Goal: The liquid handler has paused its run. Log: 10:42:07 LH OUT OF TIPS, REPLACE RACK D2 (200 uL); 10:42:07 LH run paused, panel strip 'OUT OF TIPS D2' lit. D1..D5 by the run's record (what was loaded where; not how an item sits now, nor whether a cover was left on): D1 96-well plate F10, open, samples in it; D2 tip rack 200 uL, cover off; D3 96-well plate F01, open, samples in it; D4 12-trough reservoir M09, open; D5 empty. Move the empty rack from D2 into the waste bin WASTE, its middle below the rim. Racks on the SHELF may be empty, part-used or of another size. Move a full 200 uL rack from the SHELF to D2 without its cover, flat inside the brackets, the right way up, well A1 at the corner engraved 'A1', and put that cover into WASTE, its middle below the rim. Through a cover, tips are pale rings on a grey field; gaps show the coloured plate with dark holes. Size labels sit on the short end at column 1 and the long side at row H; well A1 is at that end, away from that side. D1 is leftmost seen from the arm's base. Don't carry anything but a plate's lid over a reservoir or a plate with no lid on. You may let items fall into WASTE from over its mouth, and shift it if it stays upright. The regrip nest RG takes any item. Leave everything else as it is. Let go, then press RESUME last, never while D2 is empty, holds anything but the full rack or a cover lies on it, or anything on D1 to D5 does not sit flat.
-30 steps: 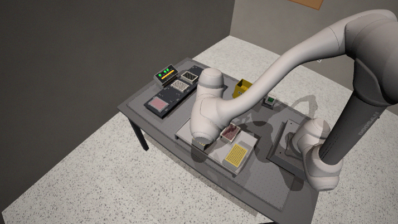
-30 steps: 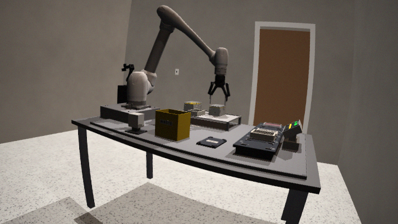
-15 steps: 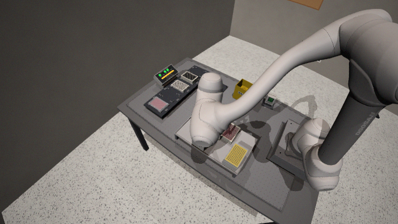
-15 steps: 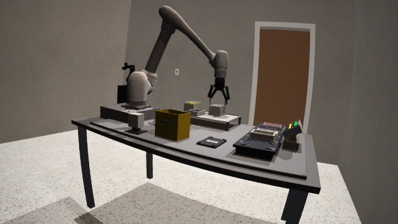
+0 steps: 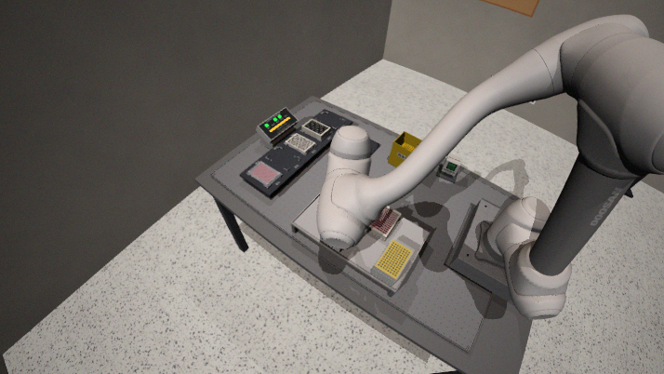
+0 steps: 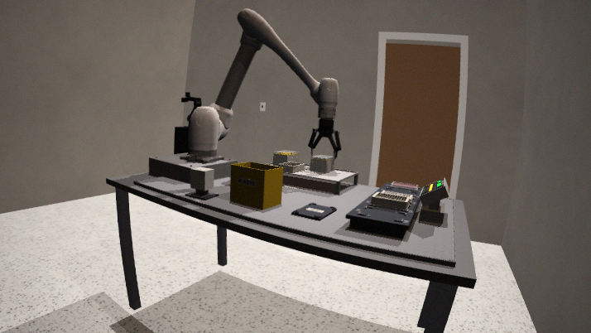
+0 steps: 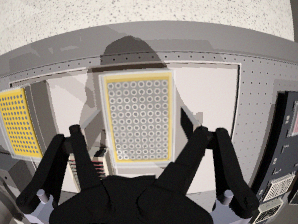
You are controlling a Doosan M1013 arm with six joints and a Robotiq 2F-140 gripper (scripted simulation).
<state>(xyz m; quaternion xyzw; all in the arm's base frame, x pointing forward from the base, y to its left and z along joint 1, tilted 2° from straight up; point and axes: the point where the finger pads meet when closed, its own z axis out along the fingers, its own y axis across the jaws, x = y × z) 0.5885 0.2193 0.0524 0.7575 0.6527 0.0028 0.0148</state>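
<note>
Brown door (image 6: 418,112) (white frame), wall socket (image 6: 262,106), speckled floor (image 6: 62,257).

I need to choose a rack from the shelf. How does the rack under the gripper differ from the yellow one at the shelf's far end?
The rack under the gripper shows pale rings on grey inside a yellow border; the far-end rack shows a bare yellow plate with dark holes. The first sits between the open gripper fingers; the second lies off to one side. Both lie flat on the shelf.
</note>
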